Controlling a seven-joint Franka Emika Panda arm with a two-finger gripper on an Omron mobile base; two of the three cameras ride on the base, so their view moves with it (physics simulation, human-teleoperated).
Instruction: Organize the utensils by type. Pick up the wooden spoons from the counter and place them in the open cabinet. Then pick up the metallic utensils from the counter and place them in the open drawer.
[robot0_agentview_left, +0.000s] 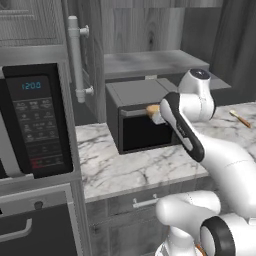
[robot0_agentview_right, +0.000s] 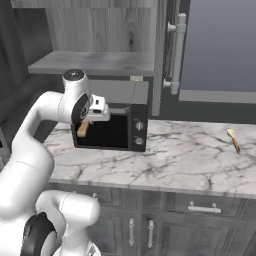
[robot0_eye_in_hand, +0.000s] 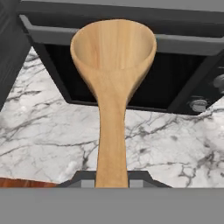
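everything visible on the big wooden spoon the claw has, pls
The big wooden spoon is all tan, wood grain showing, with a deep rounded bowl narrowing into a flat handle. The claw is shut on the handle's lower end. The spoon hangs in the air above the marble counter, bowl pointing toward the dark toaster oven; nothing else touches it. From the base views just a tan stub shows beside the claw.

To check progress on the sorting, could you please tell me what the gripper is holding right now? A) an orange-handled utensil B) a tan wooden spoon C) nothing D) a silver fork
B: the hand view shows the tan wooden spoon rising from the gripper, handle clamped, bowl up before the dark toaster oven on the counter.
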